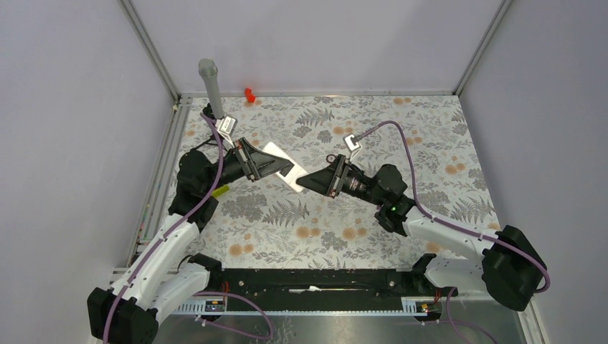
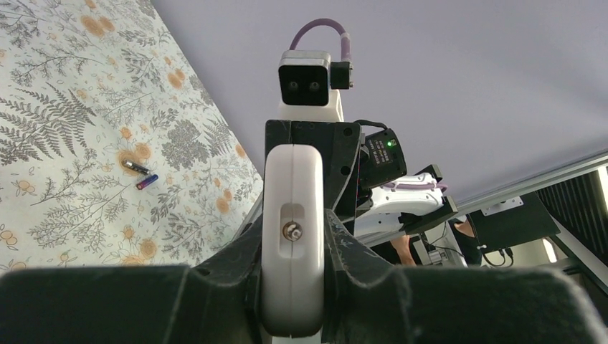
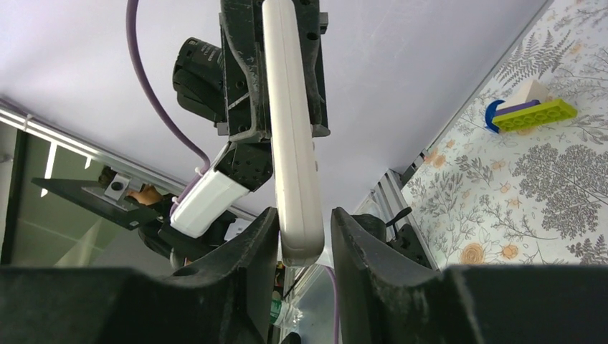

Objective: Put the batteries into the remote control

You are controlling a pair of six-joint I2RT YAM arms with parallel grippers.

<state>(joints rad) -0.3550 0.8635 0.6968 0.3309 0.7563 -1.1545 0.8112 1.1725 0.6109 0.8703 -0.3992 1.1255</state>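
Fern-print table (image 1: pixel 430 143) is strewn with batteries (image 2: pixel 146 181), toy bricks (image 3: pixel 530 109), a red piece (image 1: pixel 249 94) at its far edge; remote control (image 1: pixel 279 159) is clamped by left gripper (image 1: pixel 262 165), right gripper (image 1: pixel 301 183) held apart around its end.
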